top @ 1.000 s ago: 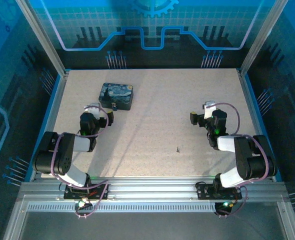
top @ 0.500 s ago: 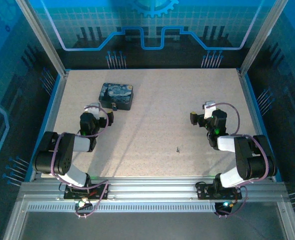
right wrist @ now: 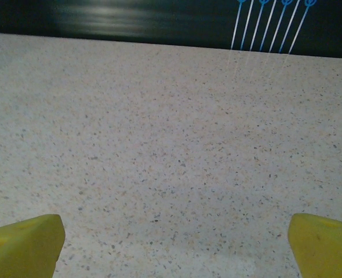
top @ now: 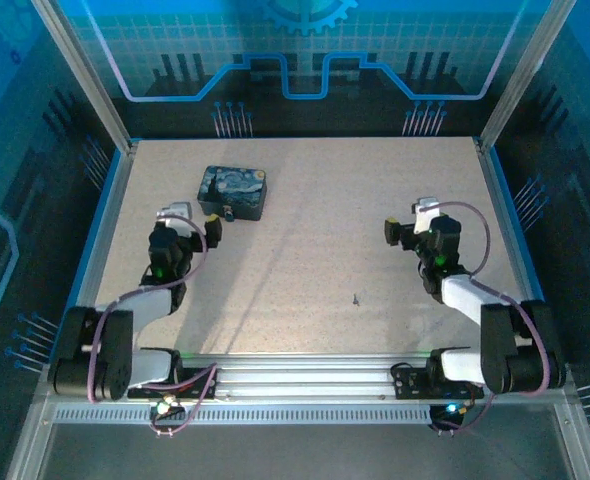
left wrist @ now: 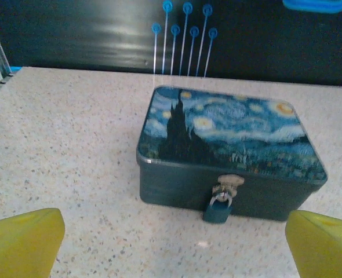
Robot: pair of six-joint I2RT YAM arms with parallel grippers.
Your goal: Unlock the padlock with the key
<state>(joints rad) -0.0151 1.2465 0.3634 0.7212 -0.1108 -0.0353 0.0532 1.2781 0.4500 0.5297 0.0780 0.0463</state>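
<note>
I am reading both as wide open and empty: left hand (top: 195,218) facing the box (left wrist: 229,133), right hand (top: 407,220) over bare desk (right wrist: 159,116). The padlock (left wrist: 218,208) is hanging from the box's front hasp, upper left in the top view. The key (top: 355,297) is lying right of centre, well apart. I am judging the key light, thin and slippery, best pinched across its flat. The padlock is probably rigid but free to swing, so grip its body.

Left arm (top: 150,300) and right arm (top: 470,295): black joints, white links, purple cables (top: 483,232) (little green LEDs (top: 437,262) too), yellow fingertips (left wrist: 20,240).
</note>
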